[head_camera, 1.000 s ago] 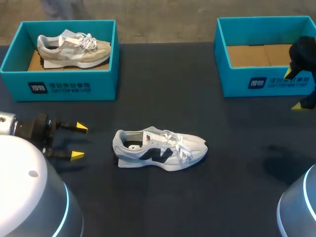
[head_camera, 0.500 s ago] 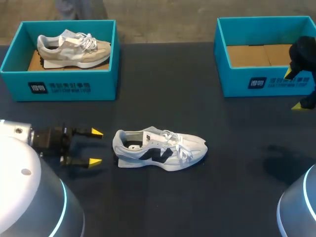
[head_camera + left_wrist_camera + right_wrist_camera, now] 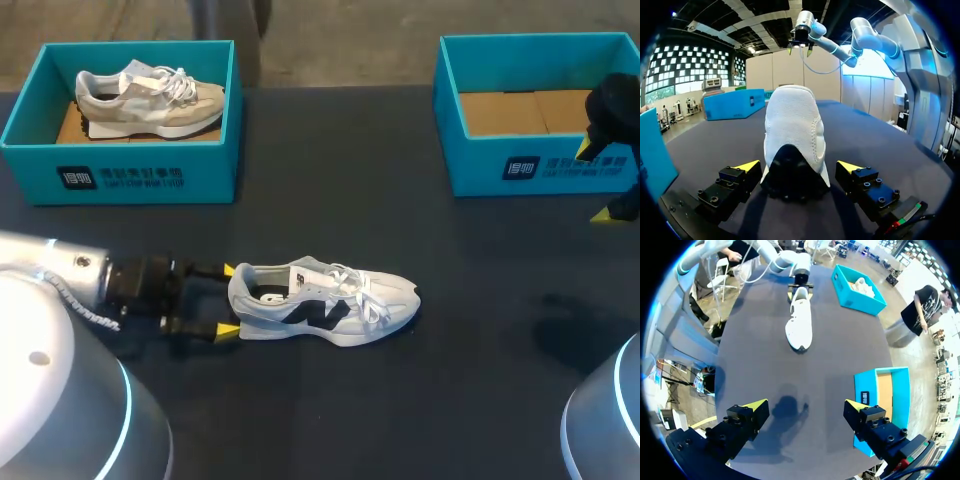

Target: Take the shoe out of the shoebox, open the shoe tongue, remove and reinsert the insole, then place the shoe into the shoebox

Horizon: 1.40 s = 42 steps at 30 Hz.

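The shoe (image 3: 325,302) stands on its sole on the table (image 3: 420,400), out of any box, toe towards my right side and heel (image 3: 790,177) towards my left gripper (image 3: 229,299). That gripper is spread, one yellow tip on each side of the heel. In the left wrist view I see a gap between each finger and the shoe (image 3: 792,125), so I grip nothing yet. My right gripper (image 3: 806,404) is also spread and holds nothing, high over the table near the empty box (image 3: 480,165). The other box (image 3: 150,178) holds a tan shoe (image 3: 150,98).

I judge the shoe light, with a soft upper that would fold under a squeeze. The heel cup and sole look stiffer, so the sides of the heel, low and near the sole, seem the best place to hold it. A firm hold there should steady it while the other arm works the tongue and insole. The laces (image 3: 358,285) lie loose and could snag a finger. A push on the heel before the fingers close might slide the shoe along the table.

A second ago my left gripper sat well short of the shoe at the table's left. Half a second ago it was nearer, and now its tips flank the heel. The shoe has not shifted, and my right arm is where it was.
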Tool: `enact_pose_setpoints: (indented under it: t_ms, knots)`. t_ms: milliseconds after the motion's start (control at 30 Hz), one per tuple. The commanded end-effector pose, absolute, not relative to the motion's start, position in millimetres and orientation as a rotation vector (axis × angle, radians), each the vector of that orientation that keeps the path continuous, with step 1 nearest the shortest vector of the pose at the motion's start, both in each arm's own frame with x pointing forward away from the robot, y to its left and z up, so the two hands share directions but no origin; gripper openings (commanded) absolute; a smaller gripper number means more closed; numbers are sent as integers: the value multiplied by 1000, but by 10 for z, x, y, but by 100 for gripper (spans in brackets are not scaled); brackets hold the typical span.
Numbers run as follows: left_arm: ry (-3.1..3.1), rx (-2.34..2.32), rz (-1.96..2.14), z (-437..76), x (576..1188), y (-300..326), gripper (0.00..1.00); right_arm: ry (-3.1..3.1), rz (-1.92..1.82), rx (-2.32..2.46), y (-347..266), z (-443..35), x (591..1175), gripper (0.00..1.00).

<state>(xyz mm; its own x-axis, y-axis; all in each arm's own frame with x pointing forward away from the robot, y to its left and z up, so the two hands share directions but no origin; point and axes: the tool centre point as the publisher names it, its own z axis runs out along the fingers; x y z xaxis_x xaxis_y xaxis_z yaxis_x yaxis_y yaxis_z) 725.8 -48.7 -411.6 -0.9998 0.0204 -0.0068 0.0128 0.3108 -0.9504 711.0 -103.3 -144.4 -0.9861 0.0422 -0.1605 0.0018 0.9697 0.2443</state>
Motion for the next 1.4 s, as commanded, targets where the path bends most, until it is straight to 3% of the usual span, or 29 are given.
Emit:
enact_pose_setpoints:
  t_ms: [33, 1067, 1100, 1167, 1267, 1400]
  knots:
    - [-2541, -27, 1836, -4142, 7253, -578, 100, 2958, 362, 33, -1024, -1446, 7133, 100]
    - [-2541, 12, 1889, -4207, 7215, -942, 100, 2958, 362, 33, -1024, -1446, 7133, 100]
    - [-2542, 11, 1887, -4209, 7215, -943, 91, 2958, 362, 33, -1024, -1446, 7133, 100]
    - [-2543, 12, 1887, -4214, 7215, -943, 86, 2958, 362, 33, -1024, -1446, 7133, 100]
    - [-2542, 15, 1884, -4224, 7217, -940, 47, 2958, 362, 33, -1024, -1446, 7133, 100]
    - [-2540, 12, 1874, -4242, 7214, -940, 20, 2958, 362, 33, -1024, -1446, 7133, 100]
